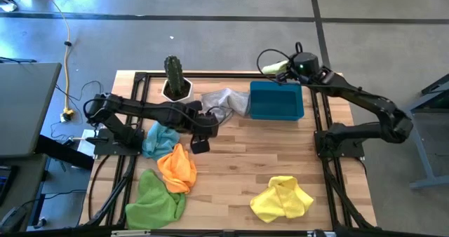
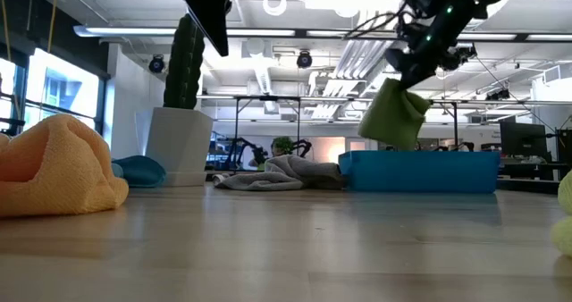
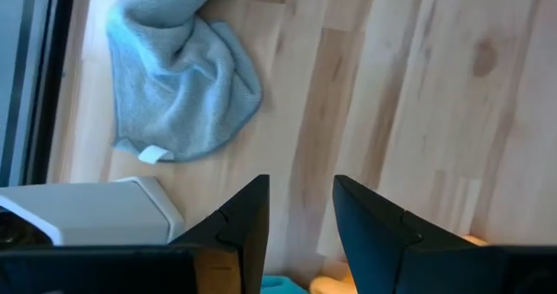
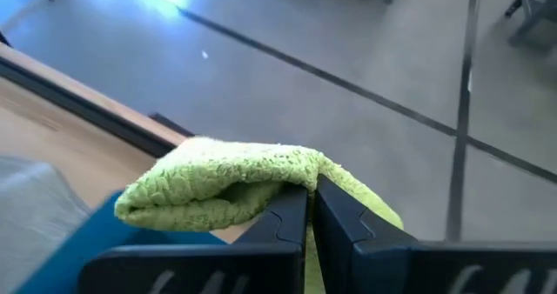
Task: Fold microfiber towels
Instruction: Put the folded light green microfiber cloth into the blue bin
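My right gripper point(image 4: 311, 214) is shut on a folded lime green towel point(image 2: 393, 114) and holds it in the air by the far side of the blue bin point(image 1: 277, 102). My left gripper point(image 3: 300, 214) hovers open above the bare wood near the table's middle, with nothing between its fingers. A crumpled grey towel point(image 3: 183, 85) lies flat on the table just beyond it, beside the bin. At the near left lie a light blue towel point(image 1: 158, 139), an orange towel point(image 1: 177, 168) and a second lime green towel point(image 1: 154, 198). A yellow towel point(image 1: 280, 198) lies at the near right. My right gripper pinches the folded lime green towel between its two fingers at one end of the bundle point(image 4: 287, 183), over several layers. The fingers slant downward toward the table's far edge. The towel hangs below them point(image 2: 393, 123), slack and lifted clear, just above the bin's rim.
A cactus in a white pot point(image 1: 175, 83) stands at the far left, close to the left arm. The blue bin stands at the far middle-right. Bare wood shows in the table's middle point(image 1: 266, 153). Black frame rails point(image 1: 140, 79) run along the table's edges.
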